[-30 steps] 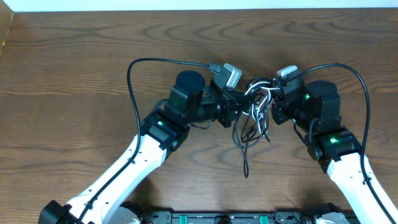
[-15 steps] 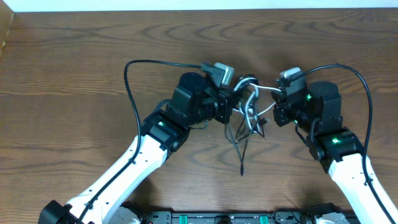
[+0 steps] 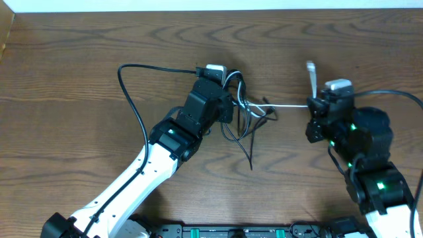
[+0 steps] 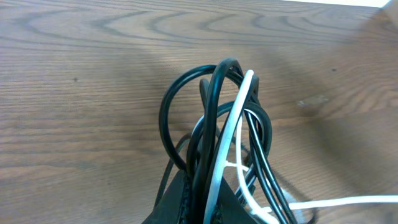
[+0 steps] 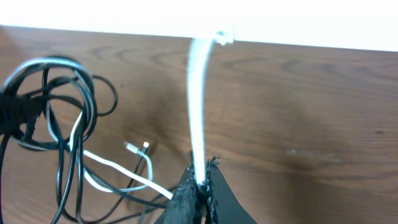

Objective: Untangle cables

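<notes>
overhead: the left gripper (image 3: 232, 104) is closed on the bundle of cables (image 3: 246, 116). the bundle hangs in black and white loops just right of its tips, over the middle of the wooden table (image 3: 79, 59). one white cable (image 3: 287, 105) runs out of the bundle in a straight, taut line to the right gripper (image 3: 312, 106), which is pinched shut on it. the two grippers are well apart. past that grip the cable's free end points toward the far edge and ends in a small plug (image 3: 309, 65).

left wrist: the left fingers (image 4: 177, 199) at the bottom edge are clamped on several black loops and a white strand, which rise straight out of the tips. a white line leaves low to the right.

right wrist: the right fingers (image 5: 183, 202) meet narrowly on the white cable, which stands up out of them, blurred, to its plug. the bundle sits off to the left, apart from this gripper. a loose plug end (image 5: 137, 147) lies between them.
</notes>
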Available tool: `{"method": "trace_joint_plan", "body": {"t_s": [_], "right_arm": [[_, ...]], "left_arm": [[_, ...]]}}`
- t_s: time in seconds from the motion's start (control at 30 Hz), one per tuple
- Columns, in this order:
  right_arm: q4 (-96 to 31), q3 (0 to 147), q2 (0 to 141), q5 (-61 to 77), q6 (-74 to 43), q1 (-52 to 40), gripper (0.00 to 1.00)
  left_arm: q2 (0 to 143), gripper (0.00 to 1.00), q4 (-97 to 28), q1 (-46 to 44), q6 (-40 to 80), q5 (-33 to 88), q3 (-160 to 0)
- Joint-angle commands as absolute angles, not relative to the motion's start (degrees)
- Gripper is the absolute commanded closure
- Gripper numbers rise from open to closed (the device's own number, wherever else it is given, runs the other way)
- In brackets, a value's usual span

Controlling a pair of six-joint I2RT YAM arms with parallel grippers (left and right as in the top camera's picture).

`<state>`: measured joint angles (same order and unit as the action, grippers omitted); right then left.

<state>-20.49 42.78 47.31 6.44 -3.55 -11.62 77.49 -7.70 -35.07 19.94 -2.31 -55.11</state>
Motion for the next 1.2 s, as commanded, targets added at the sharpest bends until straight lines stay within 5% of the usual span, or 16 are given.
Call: {"method": "trace_joint_plan", "body": {"t_s": [0.0,0.07,0.17,0.47,0.77,1.17], "right_arm": [[-21.71,43.27,44.51,2.46,-5.74,-11.11,0.90],[-22.79,43.27,44.47,2.46,-5.72,-11.11,0.58],[-24.77,43.29,44.82,2.46,-5.72,-11.11,0.27],[-24.18,43.27,45.01,5.54,-5.52,-11.14,0.20],[-23.77,43.27,46.41,16.29,2.17,-11.14,0.20],[-18.81,43.27,52.21,20.43,3.75,-11.14,0.22]], "left_arm": [[77.47,0.92,-7.90,-34.79,20.47,-6.50,-56.49],[77.47,0.92,-7.90,-34.79,20.47,-6.48,-56.49],[77.47,0.92,-7.90,-34.79,20.47,-5.78,-56.49],[77.47,0.92,-7.14,-34.79,20.40,6.94,-56.49],[77.47,0.92,1.48,-34.79,17.61,31.90,-56.49],[77.47,0.92,3.11,-34.79,17.61,39.03,-56.49]]}}
